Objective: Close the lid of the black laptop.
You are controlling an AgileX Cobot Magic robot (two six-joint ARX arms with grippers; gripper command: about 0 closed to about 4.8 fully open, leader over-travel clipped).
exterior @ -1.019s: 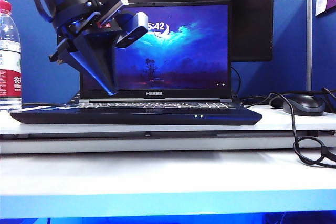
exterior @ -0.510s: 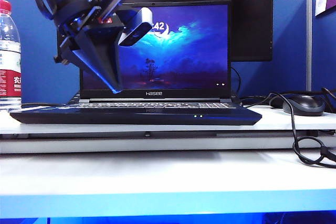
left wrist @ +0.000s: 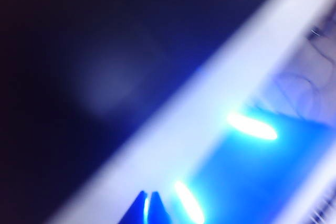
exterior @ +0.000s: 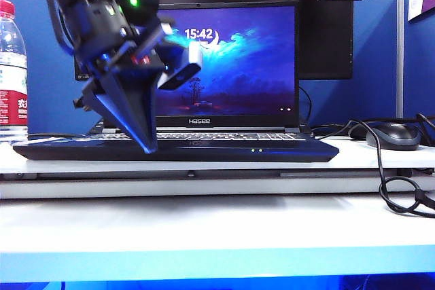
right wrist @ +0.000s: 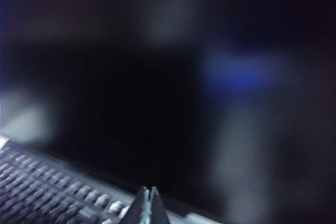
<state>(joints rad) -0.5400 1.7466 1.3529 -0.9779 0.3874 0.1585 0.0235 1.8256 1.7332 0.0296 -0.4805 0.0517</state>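
Office cubicle serving as a robot test desk; blue partition panels [exterior: 51,93] standing behind a white worktop [exterior: 204,225]; open black laptop [exterior: 177,149] glowing on it; bigger dark monitor [exterior: 326,39] sitting behind; mouse [exterior: 393,135] with black cable [exterior: 387,188] lying right; water bottle [exterior: 12,73] standing left.
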